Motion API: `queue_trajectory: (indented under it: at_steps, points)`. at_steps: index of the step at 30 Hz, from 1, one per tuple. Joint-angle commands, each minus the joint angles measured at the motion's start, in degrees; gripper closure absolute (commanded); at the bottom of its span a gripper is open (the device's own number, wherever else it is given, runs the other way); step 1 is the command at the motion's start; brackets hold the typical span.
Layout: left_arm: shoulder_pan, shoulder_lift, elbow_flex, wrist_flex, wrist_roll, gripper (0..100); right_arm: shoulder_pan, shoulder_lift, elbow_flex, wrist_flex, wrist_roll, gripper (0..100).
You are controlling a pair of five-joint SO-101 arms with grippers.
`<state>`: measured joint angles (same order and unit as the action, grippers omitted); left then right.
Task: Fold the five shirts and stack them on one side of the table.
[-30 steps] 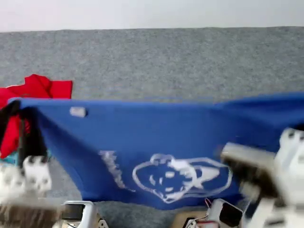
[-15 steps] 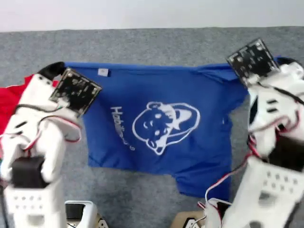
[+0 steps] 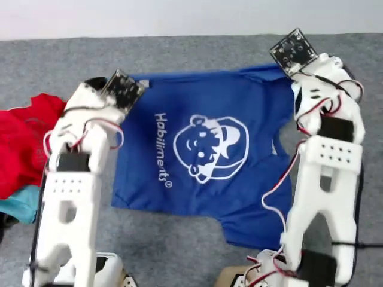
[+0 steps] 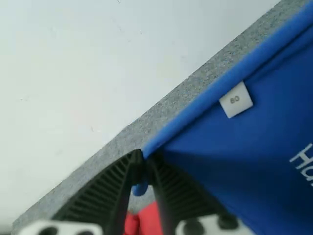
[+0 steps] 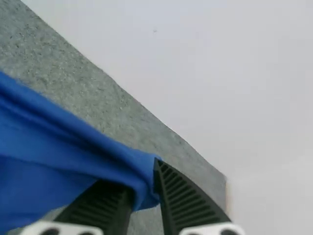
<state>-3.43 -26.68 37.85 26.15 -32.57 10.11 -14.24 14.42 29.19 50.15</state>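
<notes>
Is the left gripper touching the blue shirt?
Touching. The left wrist view shows the left gripper pinching the edge of the blue shirt, with blue cloth squeezed between its two fingers.

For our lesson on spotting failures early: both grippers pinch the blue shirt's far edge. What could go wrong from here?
1. The left gripper and right gripper each pinch only a thin bit of the blue shirt; it might slip out.
2. The shirt's near hem lies uneven, so a fold could set creases.
3. The red shirt lies beside the left arm and could get dragged.
</notes>
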Motion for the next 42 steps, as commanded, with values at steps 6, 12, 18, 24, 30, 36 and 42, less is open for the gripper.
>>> queue_trajectory:
  at_steps: [6,12,18,24,30,36,42]
  points:
    - [0.1,22.9,-22.5,-1.8,-0.5,99,0.0,13.8,-14.0,-4.5,0.5,98.9]
    - [0.2,33.5,-35.7,2.7,-0.5,99,-0.1,26.0,-29.5,-3.9,0.6,98.9]
    - [0.1,39.4,-44.4,6.5,-0.5,99,-0.3,33.0,-39.6,-2.2,0.6,98.9]
    - [0.2,41.8,-49.1,18.4,-0.6,99,-1.3,33.8,-41.5,8.0,0.7,98.9]
    - [0.2,41.3,-50.3,32.0,-2.2,99,-2.0,31.8,-41.8,24.8,2.5,98.9]
    - [1.1,41.3,-50.7,48.1,-8.7,99,-2.3,28.0,-41.8,41.8,4.3,98.9]
    - [2.9,41.3,-50.7,59.5,-12.7,99,-2.5,24.5,-41.8,56.4,5.5,98.9]
